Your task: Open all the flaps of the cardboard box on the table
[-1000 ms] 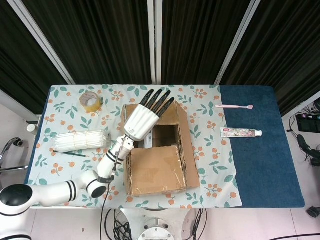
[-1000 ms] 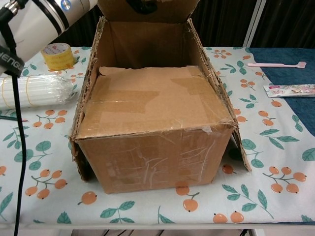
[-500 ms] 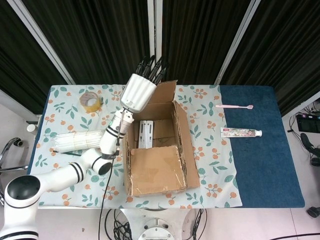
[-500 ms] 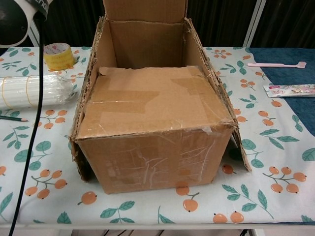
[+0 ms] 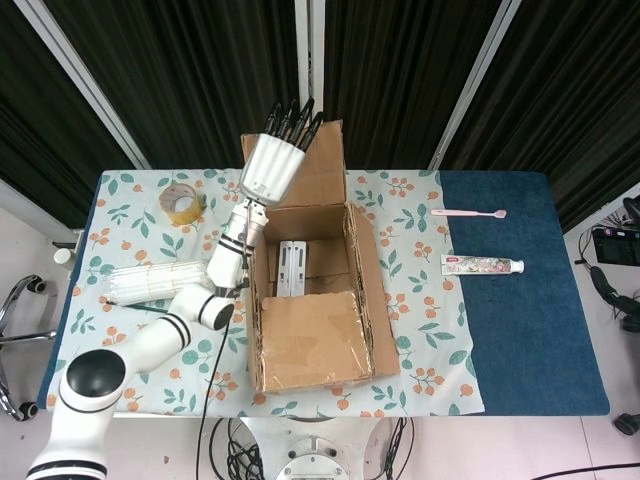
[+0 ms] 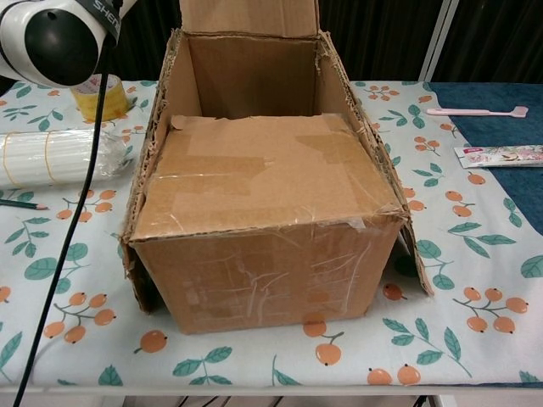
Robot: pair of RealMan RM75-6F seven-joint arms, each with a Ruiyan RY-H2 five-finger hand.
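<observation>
The left robot hand [image 5: 272,165], fingers straight and together and holding nothing, lies flat against the far flap [image 5: 318,165] of the cardboard box [image 5: 315,300], propping it upright. The near flap [image 5: 312,340], below the robot hand toward the counter's [image 5: 520,330] front edge, is still folded shut and likely comes next.

Matt brown cardboard box [image 6: 263,246] with ragged corrugated edges and glossy clear tape, on a floral printed tablecloth [image 6: 475,280].
</observation>
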